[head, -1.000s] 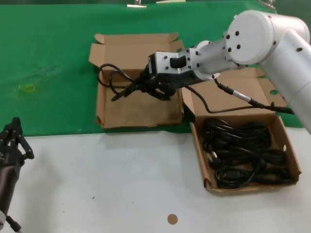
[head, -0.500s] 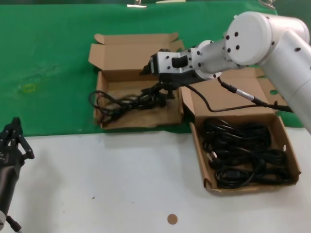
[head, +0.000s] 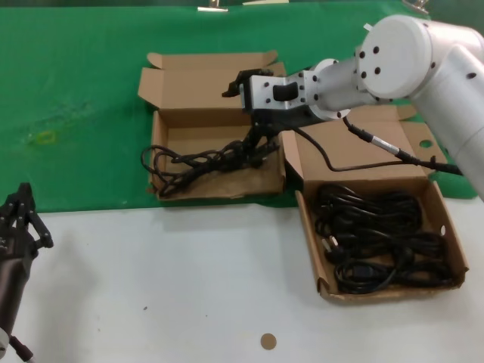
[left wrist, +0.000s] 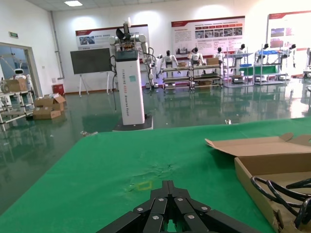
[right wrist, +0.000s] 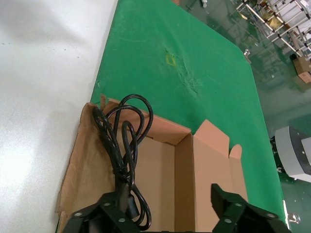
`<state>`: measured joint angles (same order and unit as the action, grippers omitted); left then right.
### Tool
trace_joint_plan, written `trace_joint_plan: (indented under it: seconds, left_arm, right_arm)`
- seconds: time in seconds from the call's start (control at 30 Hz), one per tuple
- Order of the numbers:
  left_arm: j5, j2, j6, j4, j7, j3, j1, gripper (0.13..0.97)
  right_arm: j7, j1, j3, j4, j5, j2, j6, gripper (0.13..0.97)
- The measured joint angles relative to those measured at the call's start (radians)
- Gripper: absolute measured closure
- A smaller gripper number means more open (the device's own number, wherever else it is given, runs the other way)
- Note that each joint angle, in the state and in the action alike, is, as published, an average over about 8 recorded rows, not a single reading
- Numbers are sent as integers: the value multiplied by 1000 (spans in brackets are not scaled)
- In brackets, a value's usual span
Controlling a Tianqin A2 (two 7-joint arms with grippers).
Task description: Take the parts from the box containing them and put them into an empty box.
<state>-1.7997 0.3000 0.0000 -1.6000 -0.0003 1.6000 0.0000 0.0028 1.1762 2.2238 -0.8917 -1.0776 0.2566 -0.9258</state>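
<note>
Lowered since a second ago, when held up in the jaws: one cord (head: 200,160), now lying along the floor of the empty box (head: 219,185), one loop hanging over the box's left wall.

Head view. Right gripper (head: 255,147) pointing down over the right end of that cord, inside the empty box. Just beside, on the right, the full box (head: 306,227), crowded with coiled black cords (head: 378,242). Both boxes with lids folded back, the empty one wholly on green cloth (head: 76,91), the full one reaching from the cloth onto the white table (head: 189,280). On the cloth a small yellow mark (head: 45,138); on the table a brown disc (head: 268,341). Left gripper (head: 21,215) parked at the near left over the table; closed.

Left wrist view. Left gripper (left wrist: 167,213) low over the cloth, the empty box (left wrist: 272,160) and cord (left wrist: 277,191) off to one side. Seen most widely here, the room: a bright hall with a glossy floor, a white pedestal (left wrist: 130,87) with vertical lettering too small to read, wall posters (left wrist: 206,36) equally unreadable, shelves (left wrist: 182,77), stacked cartons (left wrist: 46,104).

Right wrist view. Right gripper (right wrist: 165,208) with jaws spread wide, gripping nothing; cord (right wrist: 121,145) running past one finger (right wrist: 104,213), contact not to be told. Only here seen clearly: jaw width and the bare half of the empty box (right wrist: 160,170).
</note>
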Motion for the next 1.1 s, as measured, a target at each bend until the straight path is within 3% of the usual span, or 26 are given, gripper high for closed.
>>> trace_joint_plan:
  seconds: [0.23, 0.53, 0.77, 1.1]
  left_arm:
    - [0, 0, 0, 0, 0, 0, 0, 936]
    - [0, 0, 0, 0, 0, 0, 0, 900]
    - [0, 0, 0, 0, 0, 0, 0, 824]
    - [0, 0, 0, 0, 0, 0, 0, 624]
  right_arm:
    - [0, -33, -18, -20, -20, 1, 26, 430]
    - [0, -152, -81, -91, -93, 6, 119, 258]
    - [-1, -261, -138, -157, -160, 10, 205, 220]
    - [-1, -418, -222, -251, -256, 16, 328, 143]
